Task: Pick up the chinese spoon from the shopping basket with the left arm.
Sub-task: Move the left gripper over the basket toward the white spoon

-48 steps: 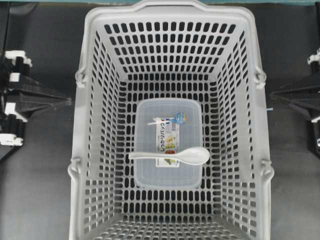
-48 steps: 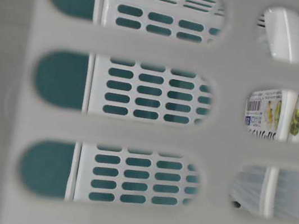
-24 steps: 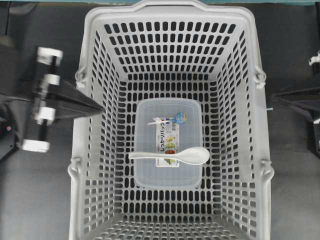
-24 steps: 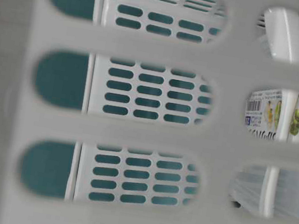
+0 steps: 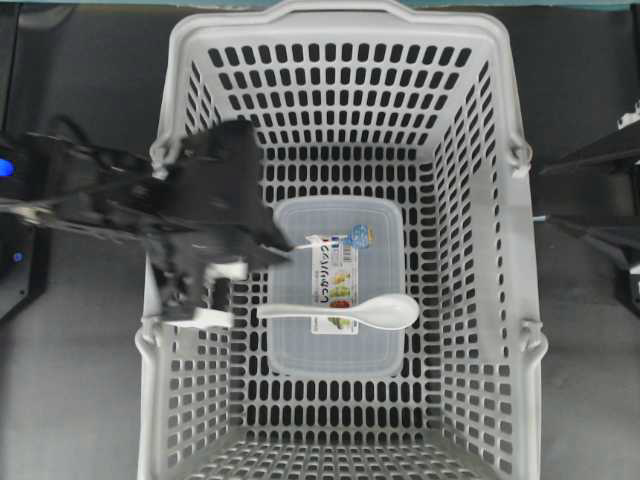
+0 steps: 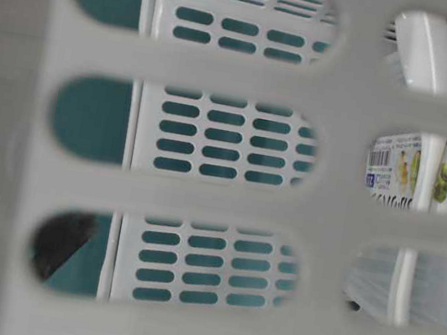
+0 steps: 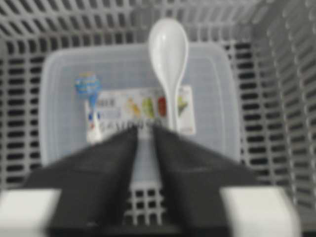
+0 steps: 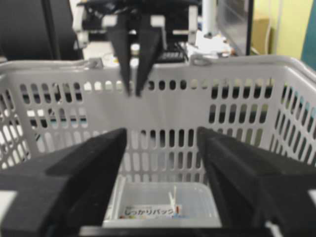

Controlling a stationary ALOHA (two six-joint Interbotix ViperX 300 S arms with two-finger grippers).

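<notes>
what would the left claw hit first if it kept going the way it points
Most likely the clear container, not the spoon. In the wrist view the left claw aims at the container's near edge and label, with the spoon's handle just to the right of that line. Depth is unclear.

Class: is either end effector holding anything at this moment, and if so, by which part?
Nothing is held. The chinese spoon lies untouched on the clear food container; the left end effector hangs above it, the right end effector outside the shopping basket.
</notes>
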